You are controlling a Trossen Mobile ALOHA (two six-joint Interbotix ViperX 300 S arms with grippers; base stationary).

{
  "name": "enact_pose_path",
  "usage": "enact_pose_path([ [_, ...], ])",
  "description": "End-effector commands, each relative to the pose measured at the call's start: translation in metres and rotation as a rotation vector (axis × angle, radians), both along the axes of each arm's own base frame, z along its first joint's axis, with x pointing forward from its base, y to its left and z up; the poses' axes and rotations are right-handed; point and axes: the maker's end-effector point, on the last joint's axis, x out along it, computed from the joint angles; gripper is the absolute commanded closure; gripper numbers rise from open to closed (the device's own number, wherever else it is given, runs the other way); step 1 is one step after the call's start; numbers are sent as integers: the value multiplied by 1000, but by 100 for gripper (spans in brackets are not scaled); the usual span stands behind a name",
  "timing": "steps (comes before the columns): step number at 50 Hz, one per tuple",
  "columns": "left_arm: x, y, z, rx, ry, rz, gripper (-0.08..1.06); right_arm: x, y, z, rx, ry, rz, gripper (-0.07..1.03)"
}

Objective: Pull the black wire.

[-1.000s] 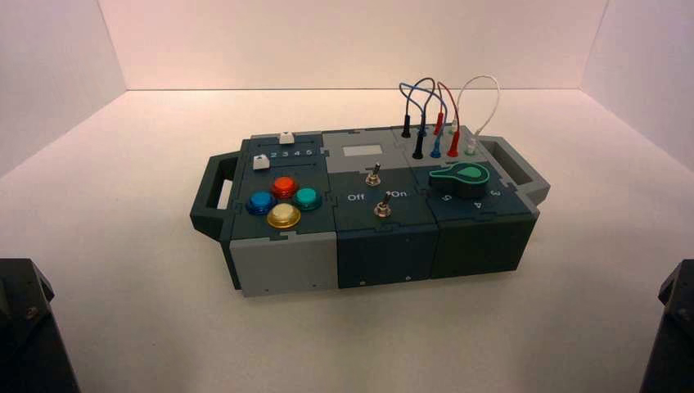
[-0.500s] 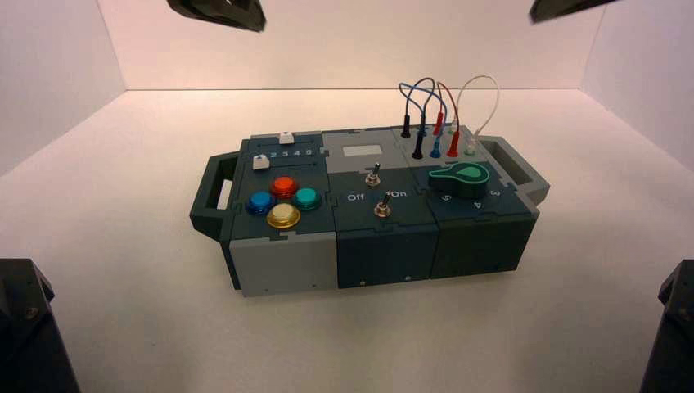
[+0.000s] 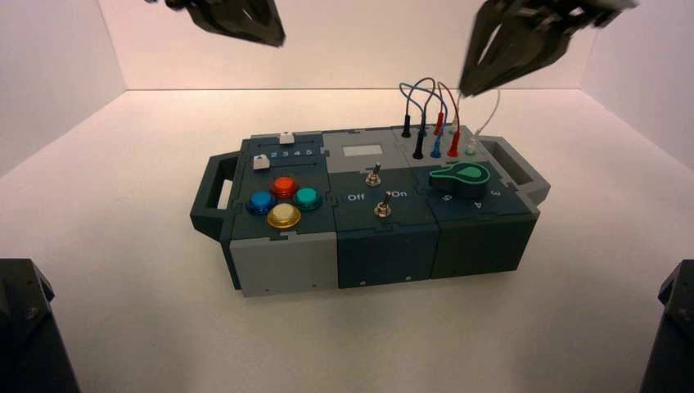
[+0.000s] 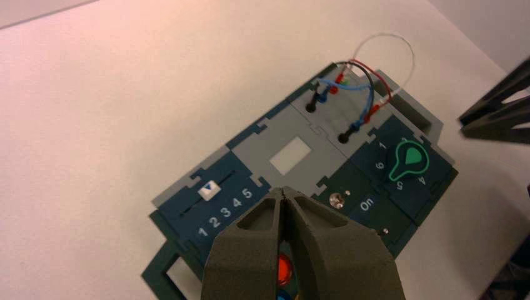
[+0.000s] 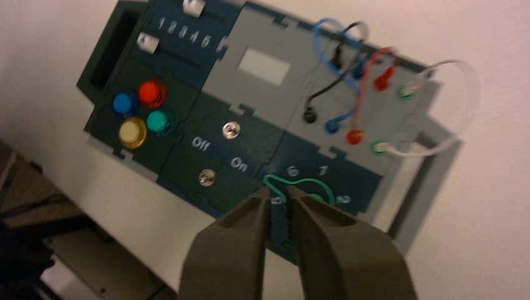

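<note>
The black wire [image 3: 408, 97] loops up at the box's back right, with its two black plugs [image 3: 418, 147] standing in the grey panel; it also shows in the left wrist view [image 4: 370, 94] and the right wrist view [image 5: 325, 87]. My right gripper [image 3: 483, 78] hangs right at the tops of the wire loops. Its fingers [image 5: 250, 231] stand slightly apart with nothing between them, so it is open, and it touches no wire. My left gripper [image 3: 274, 37] hovers high over the box's back left, shut and empty [image 4: 284, 191].
Blue [image 3: 425, 86], red [image 3: 448, 102] and white [image 3: 483, 90] wires crowd close beside the black one. The box [image 3: 286, 266] also bears a green knob [image 3: 462, 174], two toggle switches [image 3: 373, 175], coloured buttons [image 3: 284, 187] and sliders [image 3: 286, 137]. Handles [image 3: 214, 192] stick out at both ends.
Both arms have come down into view from the top. The right gripper has dropped farther, to the tops of the wires, and its fingers have parted.
</note>
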Motion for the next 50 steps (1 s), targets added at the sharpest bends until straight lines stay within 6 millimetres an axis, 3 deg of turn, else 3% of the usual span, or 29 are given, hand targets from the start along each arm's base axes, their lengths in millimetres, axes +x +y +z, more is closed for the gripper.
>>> enact_pose_path([
  [1,4,-9,7,-22,-15,-7,101,8,13,8,16,-7,16,71],
  [16,2,-8,9,-26,-22,-9,101,16,21,-13,-29,65,10,57],
  [26,1,-7,19,-49,-47,-10,101,25,24,-38,-66,114,-10,56],
  [38,-2,-4,13,-36,-42,-14,101,40,31,-49,-73,115,-28,55],
  [50,-3,-2,10,-31,-39,-15,101,52,20,-58,-90,123,-69,53],
])
